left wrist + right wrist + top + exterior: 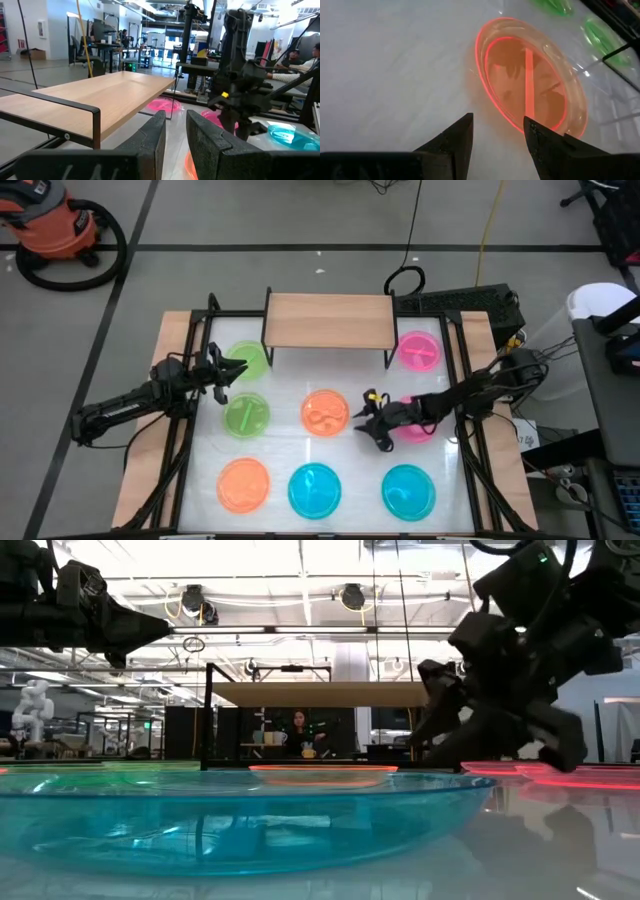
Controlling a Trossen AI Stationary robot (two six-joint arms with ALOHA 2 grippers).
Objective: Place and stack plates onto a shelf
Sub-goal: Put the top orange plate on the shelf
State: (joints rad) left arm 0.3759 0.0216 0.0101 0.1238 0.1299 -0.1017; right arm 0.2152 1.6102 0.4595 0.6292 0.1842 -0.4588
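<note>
The light-wood shelf (328, 320) stands on thin black legs at the table's far middle and nothing lies on its board (100, 95). All the plates rest flat on the white table: two green (247, 360) (246, 415), an orange one (326, 412) in the middle, two pink (419, 350) (415, 425), and an orange (243, 485) and two blue (315, 490) (408, 490) along the near edge. My right gripper (362, 420) is open, low, just right of the middle orange plate (535, 85). My left gripper (240, 368) hovers high beside the far green plate, its fingers (176, 140) a narrow gap apart.
The right arm lies over the nearer pink plate and hides part of it. Black rails run along the table's left and right sides. The nearest blue plate (240, 815) fills the low view's foreground. People sit in the room behind the table.
</note>
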